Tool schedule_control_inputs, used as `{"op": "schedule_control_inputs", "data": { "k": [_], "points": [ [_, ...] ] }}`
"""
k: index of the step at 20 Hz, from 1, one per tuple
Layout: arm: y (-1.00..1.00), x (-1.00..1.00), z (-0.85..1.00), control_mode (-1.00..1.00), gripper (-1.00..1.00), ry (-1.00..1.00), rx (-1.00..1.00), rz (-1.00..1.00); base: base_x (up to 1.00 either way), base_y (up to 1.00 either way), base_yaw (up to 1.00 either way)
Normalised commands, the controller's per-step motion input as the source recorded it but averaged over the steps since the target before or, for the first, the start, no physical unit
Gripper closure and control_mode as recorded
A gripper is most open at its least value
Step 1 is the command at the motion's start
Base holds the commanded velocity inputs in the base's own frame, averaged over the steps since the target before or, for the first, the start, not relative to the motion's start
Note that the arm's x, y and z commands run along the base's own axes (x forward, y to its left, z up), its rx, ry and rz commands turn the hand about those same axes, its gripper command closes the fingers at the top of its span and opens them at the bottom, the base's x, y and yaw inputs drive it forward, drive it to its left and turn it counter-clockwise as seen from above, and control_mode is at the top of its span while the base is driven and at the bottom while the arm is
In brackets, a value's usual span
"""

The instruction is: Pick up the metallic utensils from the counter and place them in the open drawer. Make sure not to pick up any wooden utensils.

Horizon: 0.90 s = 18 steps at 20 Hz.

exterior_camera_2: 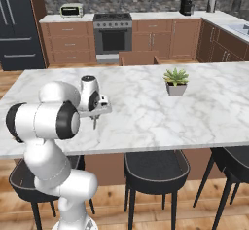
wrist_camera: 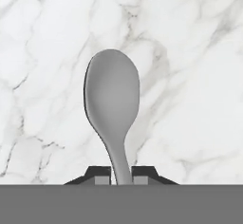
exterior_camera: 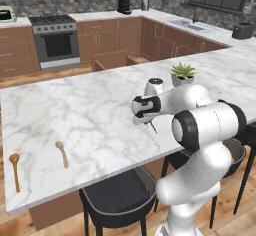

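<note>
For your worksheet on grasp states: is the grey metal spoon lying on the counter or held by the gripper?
Held. In the hand view the gripper is shut on the metal spoon, its handle between the fingertips, bowl out over the marble counter.

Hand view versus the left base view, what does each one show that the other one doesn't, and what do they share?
Hand view alone: the grey spoon's bowl in full, its handle pinched between the two dark fingertips. Left base view alone: two wooden spoons lying near the counter's left end, a potted plant, the open drawer beyond the counter, the stove and a stool. Both: the white marble counter and the gripper shut on the utensil above it.
</note>
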Motion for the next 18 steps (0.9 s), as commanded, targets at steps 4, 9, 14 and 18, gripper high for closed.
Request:
{"op": "schedule_control_inputs", "data": {
  "k": [4,9,14,18],
  "points": [
    [-0.08,-0.69,1.00,-1.00,1.00,0.00,0.00,0.00,0.00,0.00,0.00],
    [-0.01,-0.92,1.00,-1.00,1.00,0.00,0.00,0.00,0.00,0.00,0.00],
    [0.00,-0.99,0.90,-1.00,1.00,0.00,0.00,0.00,0.00,0.00,0.00],
    [0.00,-1.00,0.46,-1.00,1.00,0.01,0.00,0.00,0.00,0.00,0.00]
  ]
}}
